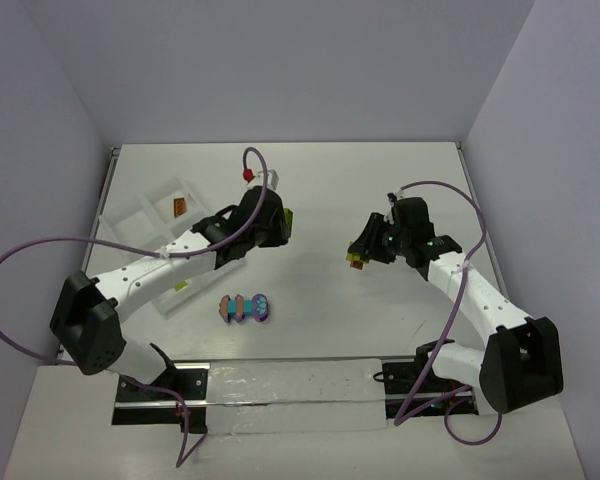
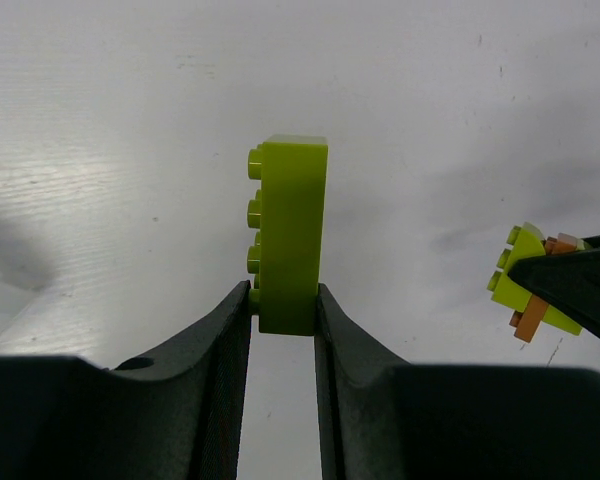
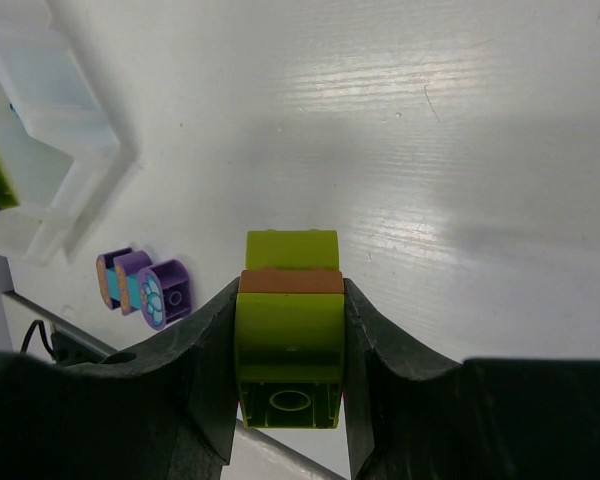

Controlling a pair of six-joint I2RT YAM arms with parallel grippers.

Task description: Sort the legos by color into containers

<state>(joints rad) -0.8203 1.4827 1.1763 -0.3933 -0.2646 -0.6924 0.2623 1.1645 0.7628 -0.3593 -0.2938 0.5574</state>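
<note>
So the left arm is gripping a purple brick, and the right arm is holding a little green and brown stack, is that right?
Not quite. The left gripper is holding a lime green brick, not a purple one; the left wrist view shows it clamped between the fingers. The rest stands: the right gripper does hold a green and brown stack.

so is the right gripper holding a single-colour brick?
No, the right gripper clamps a stack of lime green pieces with an orange-brown layer between them.
</note>
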